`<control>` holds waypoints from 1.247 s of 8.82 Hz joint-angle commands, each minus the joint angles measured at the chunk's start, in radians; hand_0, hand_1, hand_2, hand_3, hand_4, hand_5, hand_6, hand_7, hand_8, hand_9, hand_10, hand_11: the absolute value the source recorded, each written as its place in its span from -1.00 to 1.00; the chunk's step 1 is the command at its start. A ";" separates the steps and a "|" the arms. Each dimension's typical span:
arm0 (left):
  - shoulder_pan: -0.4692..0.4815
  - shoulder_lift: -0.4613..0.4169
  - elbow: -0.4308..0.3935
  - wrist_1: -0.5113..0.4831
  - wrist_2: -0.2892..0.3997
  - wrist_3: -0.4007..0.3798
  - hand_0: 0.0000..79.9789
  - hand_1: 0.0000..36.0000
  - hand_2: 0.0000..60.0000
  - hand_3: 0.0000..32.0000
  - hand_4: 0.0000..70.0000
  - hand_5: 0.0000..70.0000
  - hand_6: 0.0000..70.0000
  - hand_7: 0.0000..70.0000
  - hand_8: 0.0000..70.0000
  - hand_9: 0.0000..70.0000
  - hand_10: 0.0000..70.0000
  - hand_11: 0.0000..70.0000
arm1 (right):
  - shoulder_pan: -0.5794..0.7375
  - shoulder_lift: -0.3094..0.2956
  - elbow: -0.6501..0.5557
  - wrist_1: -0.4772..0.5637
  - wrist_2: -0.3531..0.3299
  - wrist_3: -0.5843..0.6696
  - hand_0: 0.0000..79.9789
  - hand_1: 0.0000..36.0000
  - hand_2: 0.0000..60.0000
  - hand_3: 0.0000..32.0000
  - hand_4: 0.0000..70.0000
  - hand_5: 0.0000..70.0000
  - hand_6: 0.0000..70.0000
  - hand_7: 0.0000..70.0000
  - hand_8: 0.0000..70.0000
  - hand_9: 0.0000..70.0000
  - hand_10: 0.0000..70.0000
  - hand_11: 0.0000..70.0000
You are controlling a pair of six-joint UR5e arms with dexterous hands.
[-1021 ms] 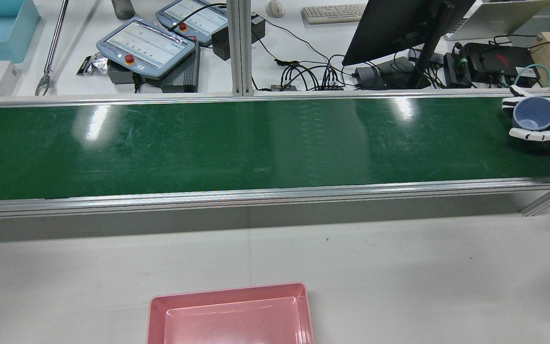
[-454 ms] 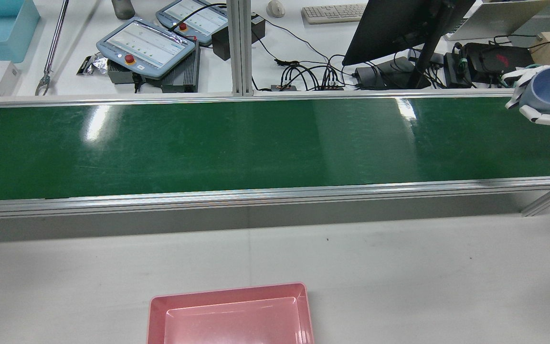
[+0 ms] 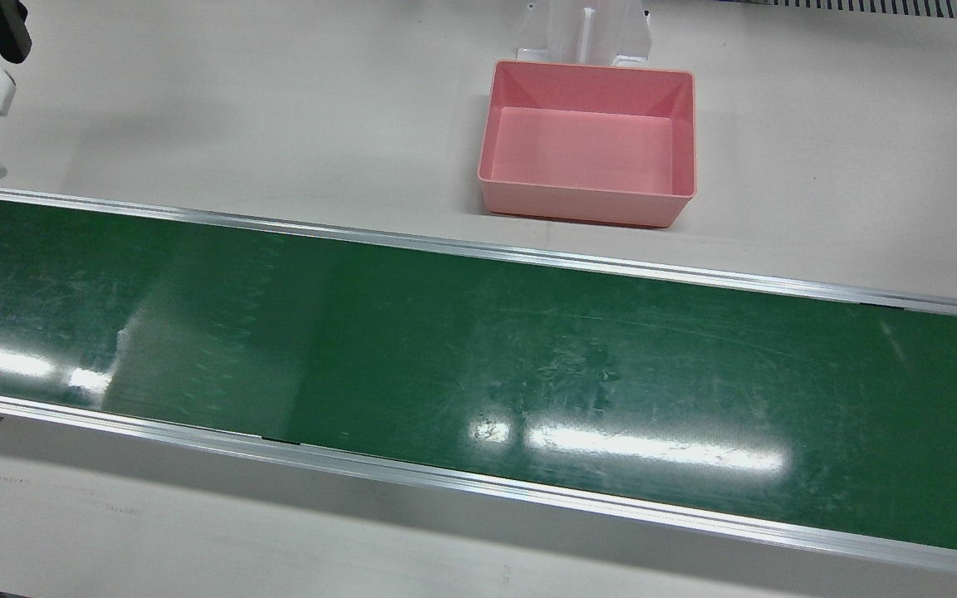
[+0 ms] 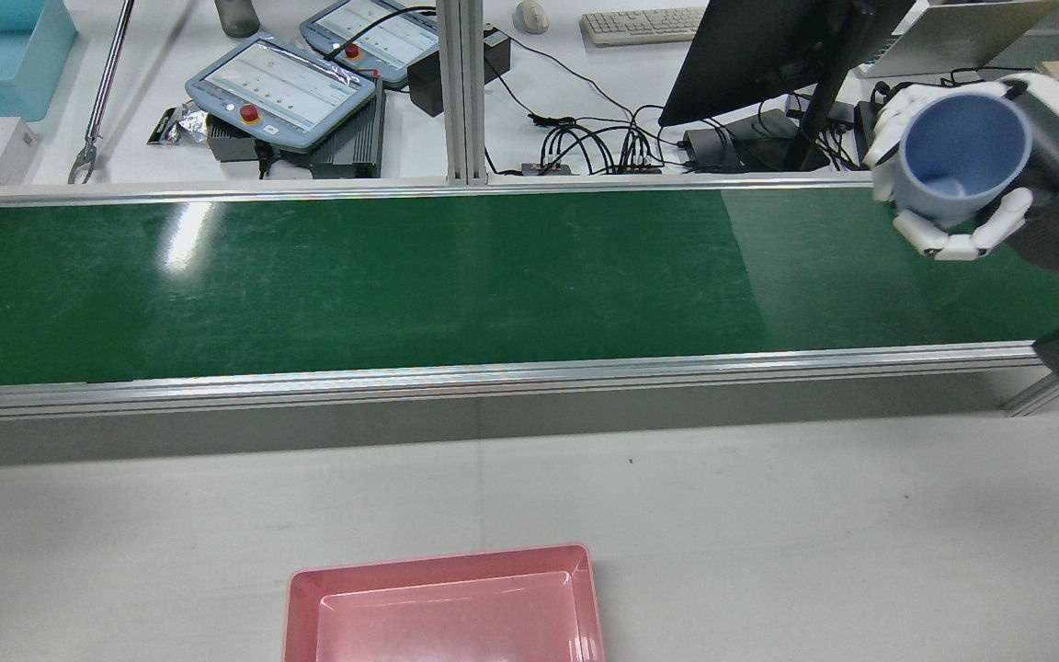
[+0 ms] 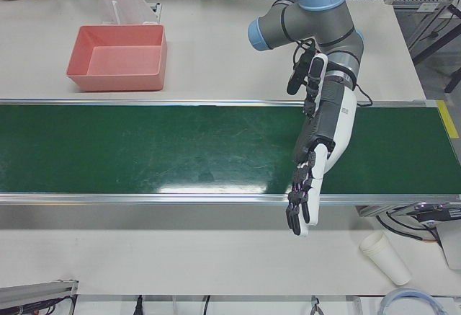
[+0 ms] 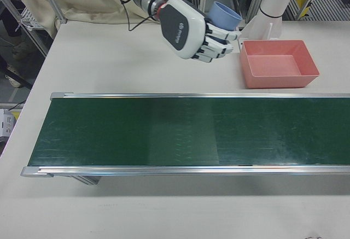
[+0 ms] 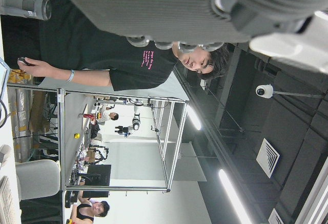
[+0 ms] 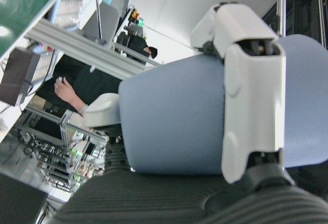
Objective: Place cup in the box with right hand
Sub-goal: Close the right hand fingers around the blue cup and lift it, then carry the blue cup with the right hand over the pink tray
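Note:
My right hand (image 4: pixel 998 219) is shut on a light blue cup (image 4: pixel 962 152) and holds it in the air to the right of the pink box, mouth tilted toward the rear camera. In the right-front view the hand (image 6: pixel 191 28) carries the cup (image 6: pixel 224 13) above the white table, left of the pink box (image 6: pixel 279 77). The cup fills the right hand view (image 8: pixel 174 131). The empty pink box (image 3: pixel 578 203) stands on the table on the robot's side of the belt. My left hand (image 5: pixel 302 200) is open and empty, fingers stretched over the belt's front rail.
Stacked paper cups (image 5: pixel 385 257) lie on the table by the operators' side. Teach pendants (image 4: pixel 281 87), a monitor (image 4: pixel 768 46) and cables sit beyond the belt. A white pedestal (image 3: pixel 582 33) stands just behind the box.
My right hand has lifted the cup off the belt, higher and to the left in the rear view. The box has not moved.

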 commanded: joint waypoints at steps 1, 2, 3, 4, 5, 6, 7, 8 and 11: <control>0.000 -0.002 0.000 0.002 0.002 0.001 -1.00 -1.00 -1.00 -1.00 -1.00 -1.00 -1.00 -1.00 -1.00 -1.00 -1.00 -1.00 | -0.317 0.132 0.004 -0.071 0.033 -0.197 1.00 1.00 1.00 -1.00 0.87 -0.22 0.20 1.00 1.00 1.00 0.83 1.00; 0.000 -0.002 -0.002 0.002 0.002 0.001 -1.00 -1.00 -1.00 -1.00 -1.00 -1.00 -1.00 -1.00 -1.00 -1.00 -1.00 -1.00 | -0.439 0.160 0.002 -0.084 0.081 -0.249 1.00 1.00 1.00 -1.00 0.91 -0.22 0.21 1.00 1.00 1.00 0.82 1.00; 0.000 -0.002 -0.002 0.002 0.002 0.001 -1.00 -1.00 -1.00 -1.00 -1.00 -1.00 -1.00 -1.00 -1.00 -1.00 -1.00 -1.00 | -0.560 0.186 0.001 -0.084 0.140 -0.296 1.00 1.00 1.00 -1.00 1.00 -0.23 0.21 1.00 1.00 1.00 0.81 1.00; 0.000 -0.002 -0.002 0.002 0.002 0.001 -1.00 -1.00 -1.00 -1.00 -1.00 -1.00 -1.00 -1.00 -1.00 -1.00 -1.00 -1.00 | -0.671 0.198 0.001 -0.082 0.188 -0.353 1.00 1.00 1.00 -1.00 0.91 -0.23 0.19 1.00 1.00 1.00 0.79 1.00; 0.000 -0.002 -0.002 0.002 0.000 0.001 -1.00 -1.00 -1.00 -1.00 -1.00 -1.00 -1.00 -1.00 -1.00 -1.00 -1.00 -1.00 | -0.742 0.206 -0.001 -0.075 0.214 -0.393 1.00 1.00 1.00 -1.00 0.91 -0.23 0.18 1.00 1.00 1.00 0.77 1.00; 0.000 -0.002 0.000 0.002 0.002 0.001 -1.00 -1.00 -1.00 -1.00 -1.00 -1.00 -1.00 -1.00 -1.00 -1.00 -1.00 -1.00 | -0.761 0.212 -0.016 -0.075 0.224 -0.401 1.00 1.00 1.00 -1.00 0.79 -0.23 0.16 1.00 1.00 1.00 0.76 1.00; 0.000 -0.002 0.000 0.002 0.000 0.001 -1.00 -1.00 -1.00 -1.00 -1.00 -1.00 -1.00 -1.00 -1.00 -1.00 -1.00 -1.00 | -0.770 0.211 -0.021 -0.073 0.221 -0.395 1.00 0.98 0.20 -1.00 0.60 -0.33 0.04 1.00 0.96 1.00 0.61 1.00; 0.000 0.000 0.000 0.002 0.000 0.001 -1.00 -1.00 -1.00 -1.00 -1.00 -1.00 -1.00 -1.00 -1.00 -1.00 -1.00 -1.00 | -0.772 0.210 -0.033 -0.073 0.224 -0.393 0.90 0.43 -0.82 -1.00 0.15 -0.51 -0.25 1.00 0.44 1.00 0.31 0.90; 0.000 0.000 0.000 0.002 0.000 0.001 -1.00 -1.00 -1.00 -1.00 -1.00 -1.00 -1.00 -1.00 -1.00 -1.00 -1.00 -1.00 | -0.791 0.217 -0.067 -0.070 0.225 -0.387 0.46 0.18 -0.80 -1.00 -0.80 -0.83 -0.97 -1.00 -1.00 -1.00 -1.00 -1.00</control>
